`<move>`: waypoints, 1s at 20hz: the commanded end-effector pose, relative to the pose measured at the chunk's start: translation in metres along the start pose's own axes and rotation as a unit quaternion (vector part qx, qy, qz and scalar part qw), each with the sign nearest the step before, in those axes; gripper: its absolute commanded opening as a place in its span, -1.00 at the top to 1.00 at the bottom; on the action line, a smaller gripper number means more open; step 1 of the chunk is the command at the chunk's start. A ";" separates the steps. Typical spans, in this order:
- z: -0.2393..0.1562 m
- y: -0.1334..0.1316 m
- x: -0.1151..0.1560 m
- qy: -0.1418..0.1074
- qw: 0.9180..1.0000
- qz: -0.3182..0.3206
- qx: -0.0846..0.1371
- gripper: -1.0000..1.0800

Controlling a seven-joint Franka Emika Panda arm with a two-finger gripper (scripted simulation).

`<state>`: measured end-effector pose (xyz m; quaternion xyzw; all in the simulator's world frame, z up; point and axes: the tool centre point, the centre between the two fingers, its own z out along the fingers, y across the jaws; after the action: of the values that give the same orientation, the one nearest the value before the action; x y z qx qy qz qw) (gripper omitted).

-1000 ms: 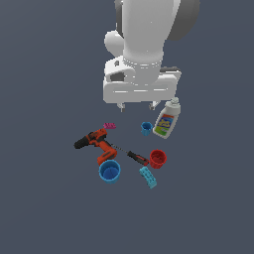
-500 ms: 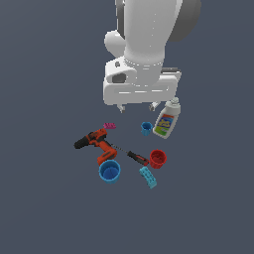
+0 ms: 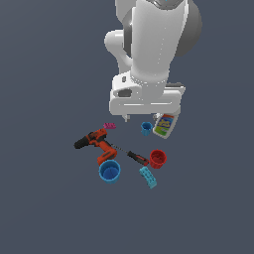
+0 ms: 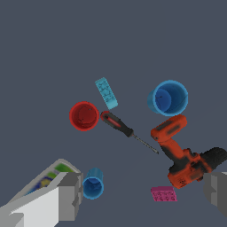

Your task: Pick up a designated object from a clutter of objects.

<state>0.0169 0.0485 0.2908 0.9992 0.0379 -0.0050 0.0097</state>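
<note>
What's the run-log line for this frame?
phase: approach | gripper: open, empty, above clutter | target: red cup, upright, untouched | nearest to red cup: screwdriver, teal brick

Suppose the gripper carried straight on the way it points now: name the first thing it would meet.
Probably bare floor between the tiny blue cup and the pink brick, not the red cup; depth is unclear.
</note>
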 end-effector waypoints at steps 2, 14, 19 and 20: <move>0.022 -0.011 0.009 0.000 1.000 0.018 0.001 -0.92; 0.135 -0.066 0.037 0.004 0.995 0.104 0.006 -0.92; 0.168 -0.082 0.039 0.004 0.992 0.128 0.008 -0.92; 0.173 -0.085 0.039 0.004 0.991 0.132 0.009 -0.92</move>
<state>0.0479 0.1286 0.1244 0.9962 -0.0871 -0.0011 0.0022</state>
